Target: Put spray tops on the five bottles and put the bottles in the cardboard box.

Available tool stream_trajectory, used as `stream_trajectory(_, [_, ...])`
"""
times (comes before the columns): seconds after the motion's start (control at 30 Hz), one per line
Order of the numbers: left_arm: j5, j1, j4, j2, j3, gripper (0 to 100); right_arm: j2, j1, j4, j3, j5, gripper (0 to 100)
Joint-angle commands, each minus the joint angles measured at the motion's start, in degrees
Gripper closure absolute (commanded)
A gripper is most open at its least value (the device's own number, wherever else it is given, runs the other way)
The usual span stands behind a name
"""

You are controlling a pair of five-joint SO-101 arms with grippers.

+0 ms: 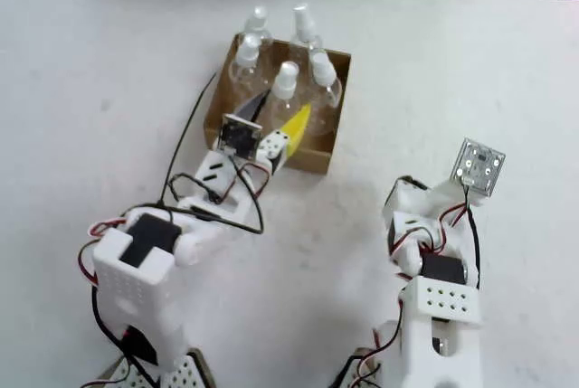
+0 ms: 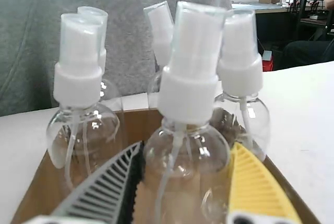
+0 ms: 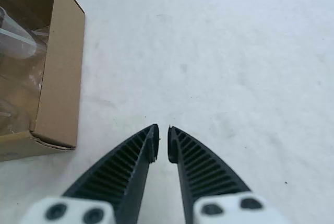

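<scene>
All five spray tops (image 2: 194, 62) fitted. Five bottles in cardboard box (image 1: 312, 160); left gripper (image 1: 282, 109) clasps the front bottle (image 2: 185, 161). Two back bottles (image 1: 258, 22) stand inside box. Right gripper (image 3: 163, 130) closed, empty.

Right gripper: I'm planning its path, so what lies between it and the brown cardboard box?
Only bare white table separates the right gripper from the brown cardboard box, as the right wrist view shows.

A robotics lab: robot arms (image 1: 145, 252) share a white table (image 1: 470, 62); another equipment-laden bench (image 2: 261, 6) stands behind.
</scene>
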Motion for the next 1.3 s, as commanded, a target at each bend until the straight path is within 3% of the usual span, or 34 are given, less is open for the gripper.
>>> stream_trajectory(0.0, [0.3, -0.5, 0.2, -1.0, 0.4, 79, -0.1, 0.5, -1.2, -0.3, 0.6, 98.1])
stream_trajectory(0.1, [0.3, -0.5, 0.3, -1.0, 0.4, 78, -0.1, 0.5, -1.2, -0.3, 0.6, 98.1])
stream_trajectory(0.37, [0.6, -0.5, 5.3, -1.1, 0.1, 63, -0.1, 0.4, -1.2, -0.3, 0.6, 98.1])
stream_trajectory(0.8, [0.6, -1.5, 5.2, -1.2, 0.0, 63, 0.0, 0.4, -1.2, -0.3, 0.7, 98.1])
stream_trajectory(1.27, [0.4, -1.9, 5.6, -12.2, 4.8, 63, 0.0, 0.4, -1.2, -0.3, 0.7, 98.1])
